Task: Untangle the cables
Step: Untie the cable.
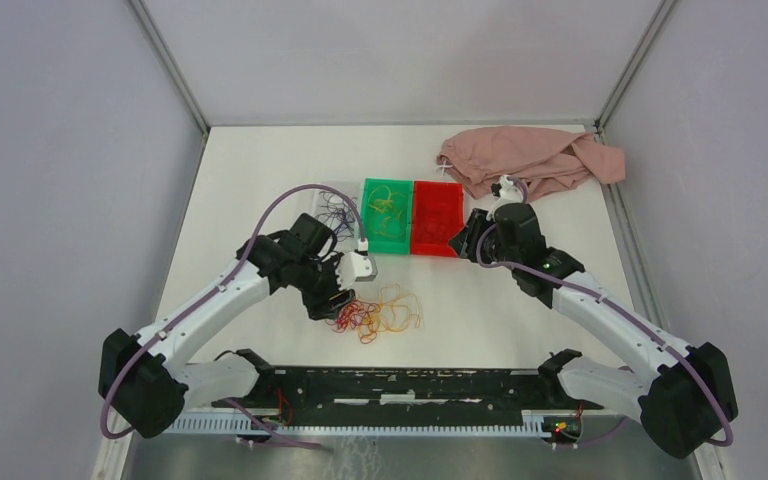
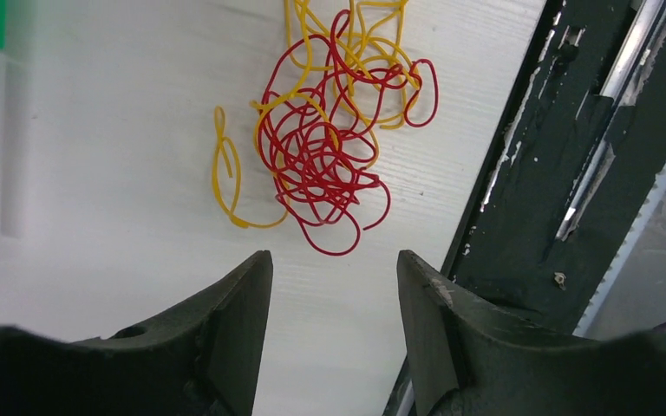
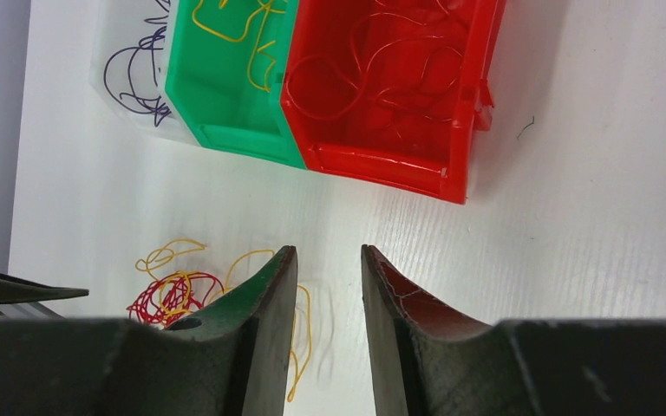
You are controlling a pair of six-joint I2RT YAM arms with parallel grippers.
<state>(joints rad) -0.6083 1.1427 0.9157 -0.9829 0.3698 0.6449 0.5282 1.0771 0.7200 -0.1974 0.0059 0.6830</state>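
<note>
Pale walls close in a white table (image 1: 260,200), with a black rail (image 1: 410,385) along its near edge where both arms are bolted. Just beyond that rail, left of centre, lies the tangle of cables (image 1: 378,315): red strands are knotted tightly together, and yellow-orange ones loop through them and spread out to the right. The left pincer (image 2: 334,260) hangs at the tangle's left edge. In its wrist view the two dark fingers (image 2: 247,295) stand apart with bare table between them and nothing gripped, and the red knot lies just ahead of the tips. It is still well above the strands and not touching them. Farther back and to the right, the right pincer (image 3: 329,256) hovers over bare table just short of a red bin (image 1: 436,217), its jaws parted by a narrow gap and empty. The red bin holds thin red strands and touches a green bin (image 1: 388,215) on its left, which holds yellow ones. Left of the green bin, a clear tray (image 3: 104,52) carries dark purple strands. At the far right, a pink cloth (image 1: 530,160) lies crumpled near the wall
</note>
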